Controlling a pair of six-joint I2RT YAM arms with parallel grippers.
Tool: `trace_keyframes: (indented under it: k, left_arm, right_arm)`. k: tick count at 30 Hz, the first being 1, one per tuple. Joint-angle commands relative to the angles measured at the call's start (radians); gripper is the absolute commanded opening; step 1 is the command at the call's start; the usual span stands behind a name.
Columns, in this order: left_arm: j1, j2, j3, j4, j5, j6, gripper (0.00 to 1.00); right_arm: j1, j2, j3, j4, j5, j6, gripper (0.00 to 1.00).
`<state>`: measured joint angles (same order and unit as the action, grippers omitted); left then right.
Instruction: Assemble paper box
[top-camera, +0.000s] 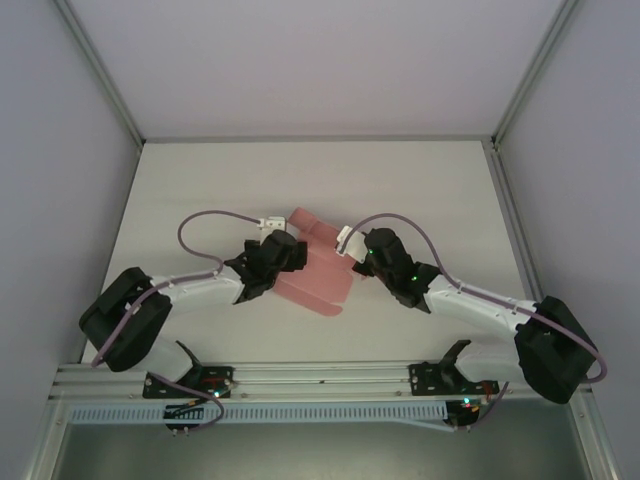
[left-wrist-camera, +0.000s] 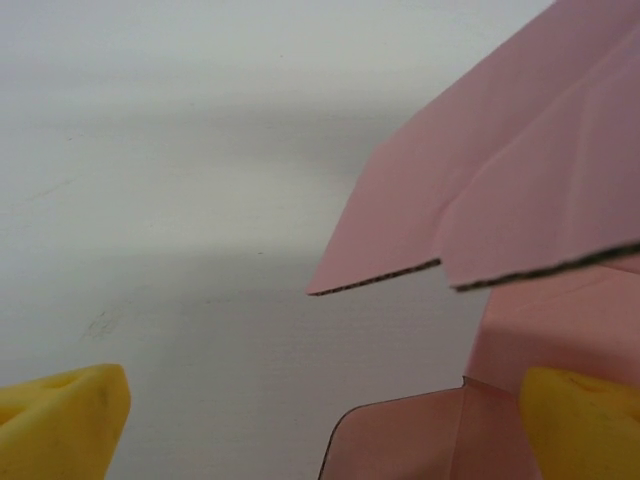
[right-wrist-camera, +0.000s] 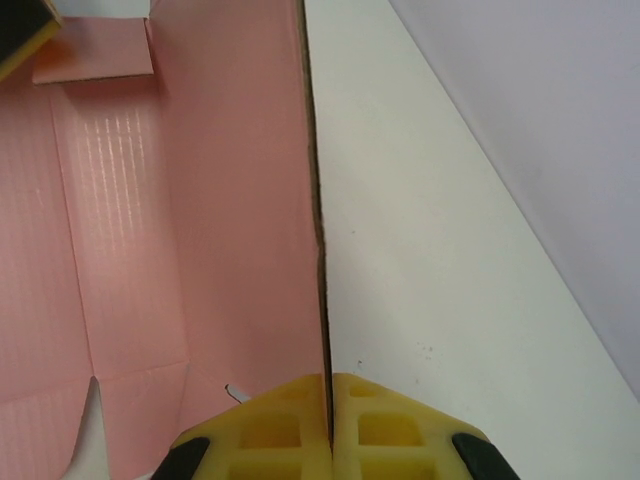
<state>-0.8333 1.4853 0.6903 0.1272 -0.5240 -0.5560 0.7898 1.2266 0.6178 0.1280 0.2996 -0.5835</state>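
**Item: box** (top-camera: 316, 282). Pink card, die-cut and only partly folded. It sits at mid-table, about halfway between the left and right edges, with the two arms on either side. The main panel lies flat on the table (top-camera: 200, 180). One long wall stands upright on the side toward the right edge. Small flaps point toward the far edge, and in the left wrist view two of them are raised off the surface.

**Item: right gripper** (right-wrist-camera: 330, 428). The yellow pads are pressed together on the top edge of the upright wall, with the card pinched in the seam between them. The hold looks firm and square to the crease.

**Item: left gripper** (left-wrist-camera: 322, 432). The jaws are spread wide and hold nothing. One fingertip (left-wrist-camera: 585, 425) rests over the card near a corner tab, and the other is well clear above bare table.

**Step in hand (judged):** raising the side walls, early in the job, since no end is closed or tucked yet.

**Handling notes:**
- Right arm: keep the wall vertical and pivot it along the scored line. Pulling upward would lift the thin base.
- Left arm: press the base flat beside the crease before taking a flap. Grip the flap near its root, not its tip.
- Fold along the scores only, and slowly. The card is light and will likely skid or buckle.
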Motion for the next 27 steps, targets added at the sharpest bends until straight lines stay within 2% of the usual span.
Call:
trace_keyframes:
  k: [1,7,12,18,24,27]
  left_arm:
    - [-0.012,-0.03,0.012,-0.077,-0.039,-0.025,1.0]
    - [-0.01,-0.174,-0.017,-0.166,0.019,-0.006,1.0]
    - [0.01,-0.333,-0.053,-0.258,0.033,-0.014,1.0]
    - [0.147,-0.461,-0.067,-0.345,0.044,-0.051,1.0]
    - [0.323,-0.462,-0.087,-0.332,0.169,-0.057,1.0]
    - [0.394,-0.431,-0.082,-0.293,0.239,-0.033,1.0]
  right_arm:
    - [0.011,0.005,0.002,-0.001,0.002,-0.007,0.0]
    - [0.011,0.037,0.051,-0.046,0.117,-0.089,0.0]
    - [0.023,0.101,0.084,-0.011,0.222,-0.178,0.0]
    - [0.074,0.179,0.109,0.136,0.327,-0.376,0.0]
    - [0.13,0.279,0.095,0.281,0.433,-0.508,0.0]
    - [0.144,0.302,0.072,0.29,0.423,-0.489,0.0]
